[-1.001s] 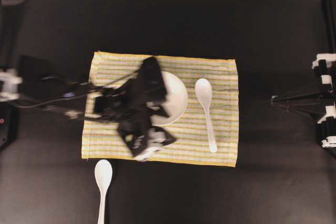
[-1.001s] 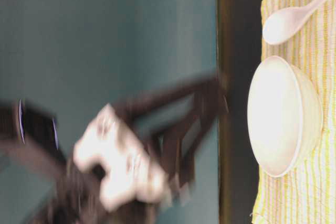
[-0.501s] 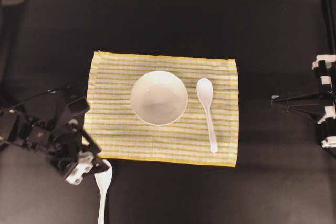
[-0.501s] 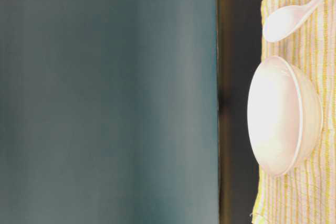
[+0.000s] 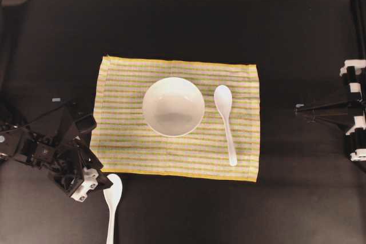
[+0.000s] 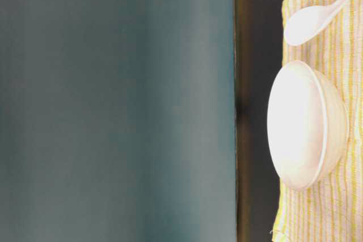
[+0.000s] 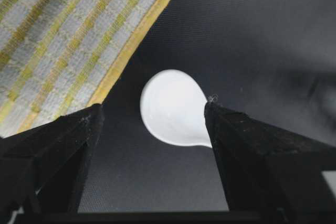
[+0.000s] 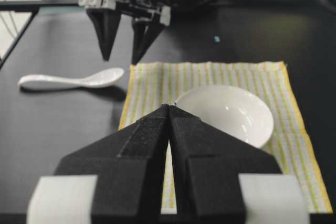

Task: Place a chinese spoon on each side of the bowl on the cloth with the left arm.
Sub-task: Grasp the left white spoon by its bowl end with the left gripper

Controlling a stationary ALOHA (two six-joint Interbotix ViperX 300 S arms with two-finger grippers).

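Note:
The white bowl [image 5: 173, 106] sits in the middle of the striped cloth [image 5: 126, 141]. One white chinese spoon [image 5: 225, 119] lies on the cloth just right of the bowl. A second spoon [image 5: 112, 198] lies on the black table below the cloth's front-left corner. The left arm's gripper [image 5: 103, 182] is low beside that spoon's scoop. In the left wrist view the scoop [image 7: 173, 107] lies between the tips of my open left gripper [image 7: 153, 111], nearer the right-hand finger [image 7: 236, 140]. My right gripper [image 8: 169, 106] is shut and empty at the right side.
The right arm [image 5: 331, 108] rests at the table's right edge, well away from the cloth. The cloth's yellow edge [image 7: 131, 45] lies close to the left gripper. Black tabletop [image 5: 240, 210] surrounds the cloth.
The left arm swung from above the bowl to the front left, off the cloth, and settled by the spoon on the table. Its jaws stayed open. The right arm has not moved.

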